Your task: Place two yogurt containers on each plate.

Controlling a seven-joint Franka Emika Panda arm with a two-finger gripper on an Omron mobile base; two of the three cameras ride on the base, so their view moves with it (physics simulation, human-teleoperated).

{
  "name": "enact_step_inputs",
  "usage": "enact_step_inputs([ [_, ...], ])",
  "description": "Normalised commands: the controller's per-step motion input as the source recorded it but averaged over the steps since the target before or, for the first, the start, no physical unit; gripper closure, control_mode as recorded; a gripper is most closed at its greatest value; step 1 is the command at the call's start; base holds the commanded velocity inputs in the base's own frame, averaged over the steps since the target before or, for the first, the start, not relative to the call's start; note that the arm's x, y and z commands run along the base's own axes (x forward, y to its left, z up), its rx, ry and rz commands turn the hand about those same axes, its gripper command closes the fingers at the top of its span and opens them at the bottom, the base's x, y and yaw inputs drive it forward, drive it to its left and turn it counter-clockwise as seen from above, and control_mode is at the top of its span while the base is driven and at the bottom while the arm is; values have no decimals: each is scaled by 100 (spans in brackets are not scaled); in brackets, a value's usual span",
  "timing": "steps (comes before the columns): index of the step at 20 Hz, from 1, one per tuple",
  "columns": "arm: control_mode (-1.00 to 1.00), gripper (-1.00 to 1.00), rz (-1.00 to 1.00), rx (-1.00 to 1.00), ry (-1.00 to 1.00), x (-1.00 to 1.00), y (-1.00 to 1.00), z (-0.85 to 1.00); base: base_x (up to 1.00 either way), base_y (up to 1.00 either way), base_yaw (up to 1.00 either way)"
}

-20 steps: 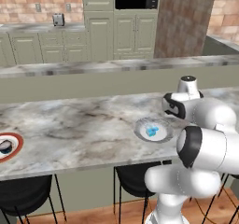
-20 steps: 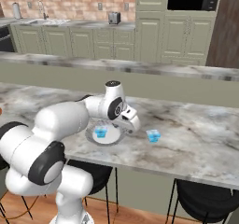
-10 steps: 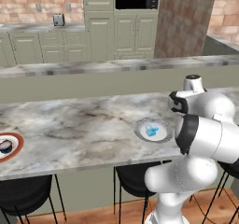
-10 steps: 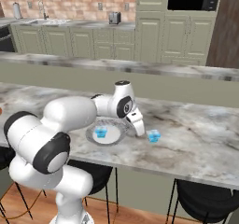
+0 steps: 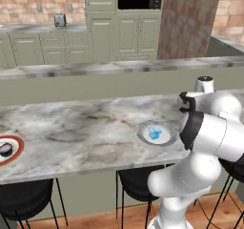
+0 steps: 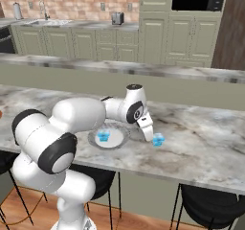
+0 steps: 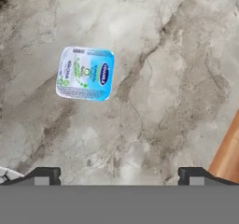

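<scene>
Marbled worktop [image 6: 201, 133] with the tool [image 6: 149, 132] angled down just right of the grey-rimmed plate [image 6: 94, 142], its jaws spread wide and holding nothing. One yogurt container [image 6: 103, 136] sits on that plate. A second yogurt container [image 6: 158, 139] stands on the bare worktop just beside the tool's tips, on their right; in the hand view its printed lid [image 7: 86, 73] lies ahead of the fingertips [image 7: 43, 175], apart from them. The red-rimmed plate [image 5: 16, 151] lies far left.
</scene>
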Motion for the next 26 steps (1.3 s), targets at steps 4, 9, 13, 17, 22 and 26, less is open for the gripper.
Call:
enact_step_inputs([
  [4, -100, -100, 0, 2, -4, 9, -27, -17, 0, 0, 0],
  [9, -100, -100, 0, 0, 0, 19, -22, -22, 0, 0, 0],
  [13, -100, -100, 0, 2, -5, 24, -17, -7, 0, 0, 0],
  [17, -100, -100, 0, 2, -5, 21, -12, -5, 0, 0, 0],
  [22, -100, -100, 0, 1, -2, 19, -9, -12, 0, 0, 0],
  [26, -100, -100, 0, 0, 0, 23, -7, -17, 0, 0, 0],
])
